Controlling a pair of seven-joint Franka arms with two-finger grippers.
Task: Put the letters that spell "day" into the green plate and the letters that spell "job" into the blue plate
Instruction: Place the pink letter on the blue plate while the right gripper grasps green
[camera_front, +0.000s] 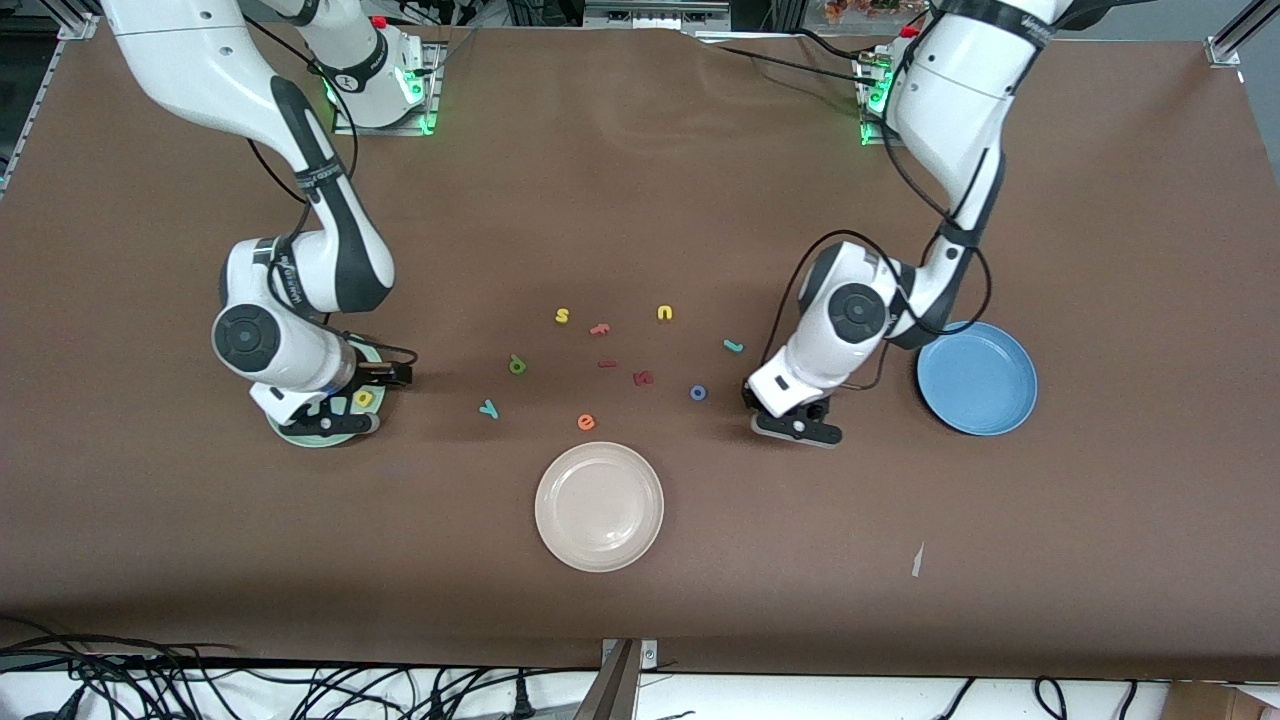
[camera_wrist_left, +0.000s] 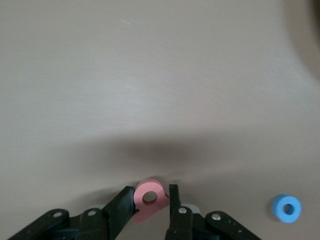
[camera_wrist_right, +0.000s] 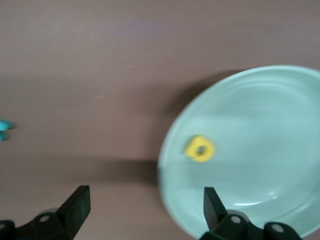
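Observation:
My left gripper (camera_wrist_left: 150, 192) is shut on the salmon "b" (camera_wrist_left: 149, 201), low over the cloth between the blue "o" (camera_front: 698, 393) and the blue plate (camera_front: 977, 378). That gripper (camera_front: 797, 427) hides the "b" in the front view. The "o" (camera_wrist_left: 286, 208) lies apart from it. My right gripper (camera_wrist_right: 145, 195) stands open with nothing between its fingers, over the rim of the green plate (camera_wrist_right: 260, 115). The yellow "a" (camera_wrist_right: 200, 149) lies in that plate (camera_front: 318, 441). On the cloth mid-table lie the dark green "d" (camera_front: 517, 365), teal "y" (camera_front: 488, 409) and teal "j" (camera_front: 733, 346).
A cream-white plate (camera_front: 599, 506) sits nearer the front camera than the letters. Other loose letters: yellow "s" (camera_front: 562, 316), yellow "u" (camera_front: 665, 313), salmon "f" (camera_front: 600, 328), orange "e" (camera_front: 586, 422), two dark red ones (camera_front: 643, 378). A paper scrap (camera_front: 917, 560) lies toward the front.

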